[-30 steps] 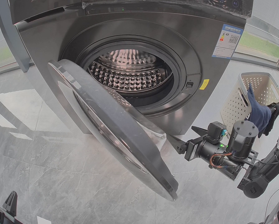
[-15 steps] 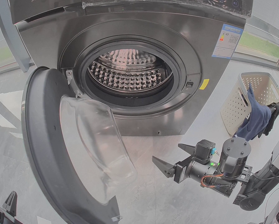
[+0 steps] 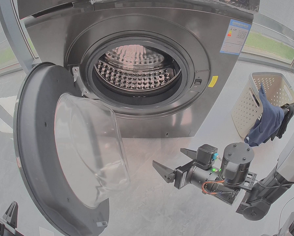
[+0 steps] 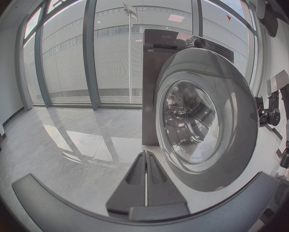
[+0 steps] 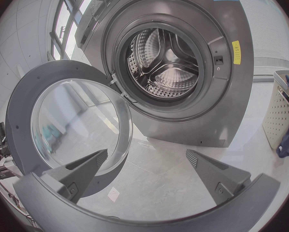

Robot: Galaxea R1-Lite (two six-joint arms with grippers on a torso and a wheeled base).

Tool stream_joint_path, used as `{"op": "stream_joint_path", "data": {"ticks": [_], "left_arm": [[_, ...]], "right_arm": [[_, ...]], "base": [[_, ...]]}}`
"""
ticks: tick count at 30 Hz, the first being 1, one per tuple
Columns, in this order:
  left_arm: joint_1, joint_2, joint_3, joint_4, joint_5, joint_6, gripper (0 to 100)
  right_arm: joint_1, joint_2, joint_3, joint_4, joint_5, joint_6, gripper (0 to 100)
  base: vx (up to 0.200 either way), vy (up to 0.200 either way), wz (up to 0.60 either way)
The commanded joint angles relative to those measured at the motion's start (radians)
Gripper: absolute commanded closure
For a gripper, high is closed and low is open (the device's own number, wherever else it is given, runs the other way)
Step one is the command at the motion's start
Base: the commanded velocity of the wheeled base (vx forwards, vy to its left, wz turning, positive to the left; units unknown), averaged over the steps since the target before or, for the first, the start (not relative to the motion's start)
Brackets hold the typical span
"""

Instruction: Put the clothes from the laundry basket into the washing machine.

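Note:
The grey washing machine stands with its round door swung wide to the left, baring the steel drum. To its right on the floor is a cream laundry basket. A blue garment and a black one hang over the basket's rim. My right gripper is open and empty, low in front of the machine, left of the basket. In the right wrist view the right gripper faces the drum and door. My left gripper is shut on nothing, left of the door.
Glossy grey floor tiles lie open in front of the machine. Window frames and glass walls stand behind and beside it. The open door takes up the floor space on the left.
The door has swung from half open to fully open on the left. My right gripper has drawn back from it, lower and leftward. The head camera shifted slightly.

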Motion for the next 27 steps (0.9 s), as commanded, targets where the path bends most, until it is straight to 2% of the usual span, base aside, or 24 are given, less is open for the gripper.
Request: {"op": "stream_joint_path", "data": {"ticks": [1,10,20,24,27], "left_arm": [[0.0,-0.017,0.018,0.0,0.0,0.0,100],[0.0,-0.017,0.018,0.0,0.0,-0.002,100],[0.0,-0.017,0.018,0.0,0.0,-0.002,100],[0.0,-0.017,0.018,0.0,0.0,-0.002,100],[0.0,-0.017,0.018,0.0,0.0,-0.002,100]], "right_arm": [[-0.005,0.082,-0.065,0.0,-0.001,0.0,0],[0.053,0.186,-0.187,-0.001,-0.001,-0.006,0],[0.113,0.207,-0.208,-0.031,0.012,-0.009,0],[0.091,0.204,-0.214,-0.041,0.01,-0.009,0],[0.038,0.195,-0.203,-0.04,0.008,-0.01,0]], "base": [[-0.2,0.0,0.0],[-0.022,0.0,0.0],[0.0,0.0,0.0],[0.0,0.0,0.0],[0.0,0.0,0.0]]}}
